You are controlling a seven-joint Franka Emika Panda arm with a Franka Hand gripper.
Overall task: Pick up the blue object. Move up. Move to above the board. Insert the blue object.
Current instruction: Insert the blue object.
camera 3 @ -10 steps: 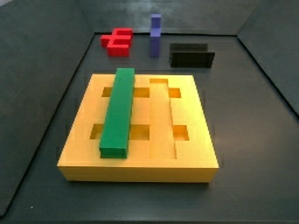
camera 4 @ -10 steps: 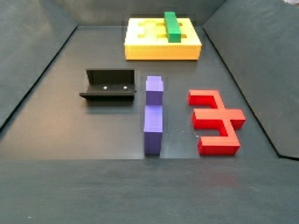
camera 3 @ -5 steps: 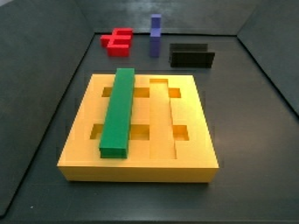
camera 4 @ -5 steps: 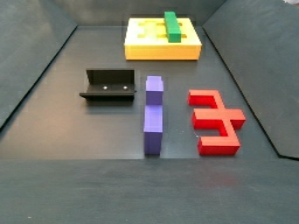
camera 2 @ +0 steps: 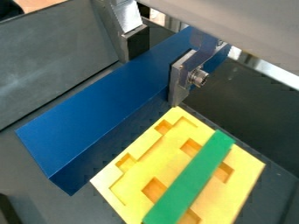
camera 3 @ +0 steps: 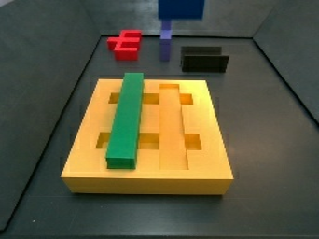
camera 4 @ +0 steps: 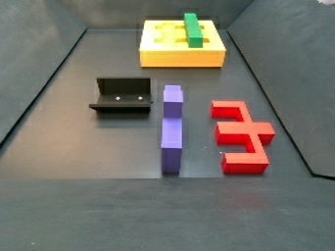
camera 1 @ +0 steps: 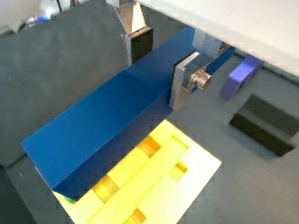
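Observation:
In both wrist views my gripper point(camera 1: 162, 66) point(camera 2: 158, 66) is shut on the blue object point(camera 1: 111, 118) point(camera 2: 105, 122), a long dark-blue bar clamped between the two silver fingers. It hangs in the air above the yellow board point(camera 1: 176, 175) point(camera 2: 146, 162). In a side view only the bar's end point(camera 3: 182, 7) shows at the top edge, high behind the board point(camera 3: 200, 159); the gripper is out of frame there. The board also shows in a side view point(camera 4: 164, 59) at the far end of the floor. A green bar point(camera 3: 126, 117) point(camera 4: 194, 29) point(camera 2: 198, 171) lies in one of the board's grooves.
A purple piece point(camera 3: 166, 37) point(camera 4: 171, 127) point(camera 1: 242, 74), a red piece point(camera 3: 125, 42) point(camera 4: 241, 135) and the dark fixture point(camera 3: 204, 59) point(camera 4: 120, 96) point(camera 1: 267, 122) sit on the floor beyond the board. Grey walls enclose the floor.
The blue bar's end has come into a side view at the top edge; it was not visible there before. Nothing on the floor has moved.

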